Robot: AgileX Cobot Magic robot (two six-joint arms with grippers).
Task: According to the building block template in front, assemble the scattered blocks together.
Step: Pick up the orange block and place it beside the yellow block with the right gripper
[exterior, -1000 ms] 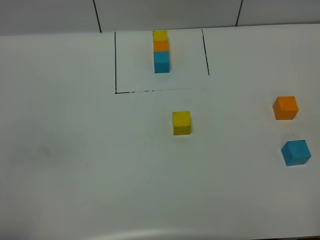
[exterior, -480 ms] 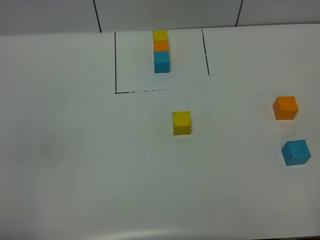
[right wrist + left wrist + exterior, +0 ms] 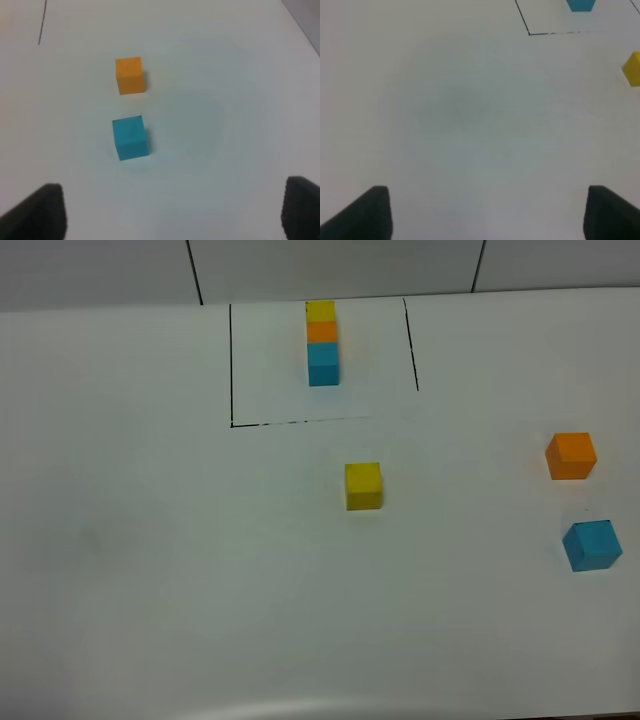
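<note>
The template (image 3: 322, 340) is a yellow-orange-blue line of cubes inside a thin black outline (image 3: 231, 360) at the far middle of the table. The loose yellow cube (image 3: 363, 485) sits just in front of the outline. The loose orange cube (image 3: 571, 455) and sky blue cube (image 3: 591, 545) sit apart at the right. Neither arm shows in the high view. My left gripper (image 3: 487, 215) is open over bare table, with the yellow cube (image 3: 632, 69) far off at the picture's edge. My right gripper (image 3: 172, 210) is open, a short way from the blue cube (image 3: 130, 137) and the orange cube (image 3: 130, 75).
The white table (image 3: 150, 540) fills the view. Its rounded front edge (image 3: 300, 708) runs along the bottom. A tiled wall (image 3: 330, 265) rises behind the template. The outline's corner (image 3: 529, 34) and the template's blue end (image 3: 580, 5) show in the left wrist view.
</note>
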